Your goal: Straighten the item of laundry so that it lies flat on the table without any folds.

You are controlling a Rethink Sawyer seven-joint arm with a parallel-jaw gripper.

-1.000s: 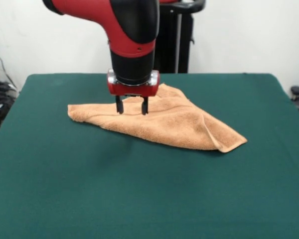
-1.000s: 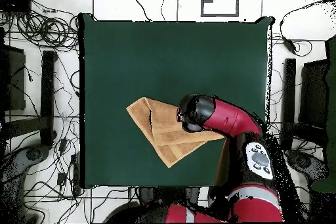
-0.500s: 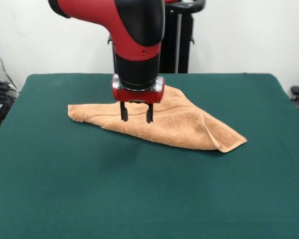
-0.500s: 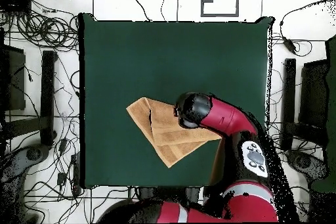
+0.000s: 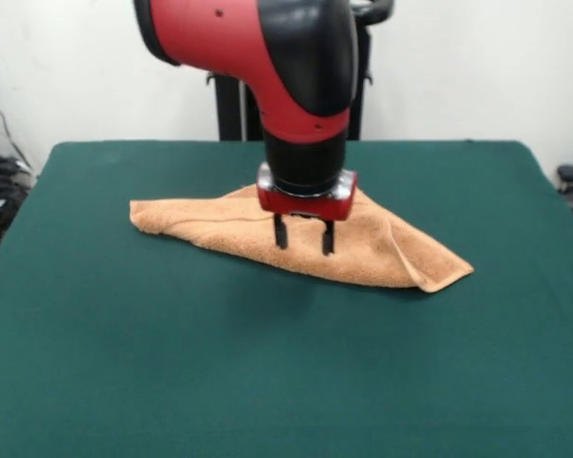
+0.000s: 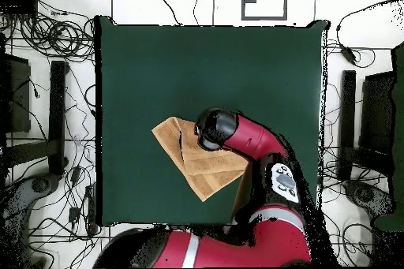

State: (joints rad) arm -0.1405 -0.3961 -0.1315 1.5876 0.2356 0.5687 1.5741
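Here the folded towel [image 5: 363, 243] lies on the table [image 5: 267, 382], directly beneath the spread, empty jaws.

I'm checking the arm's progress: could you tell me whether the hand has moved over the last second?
Yes. In the front view the hand, open, has shifted rightward along the towel, from near its left end toward its middle; the towel itself lies unchanged.

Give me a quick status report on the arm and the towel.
Gripper open, empty, over towel's middle. Peach-orange towel folded over itself, not flat, on green table. Nothing in the way.
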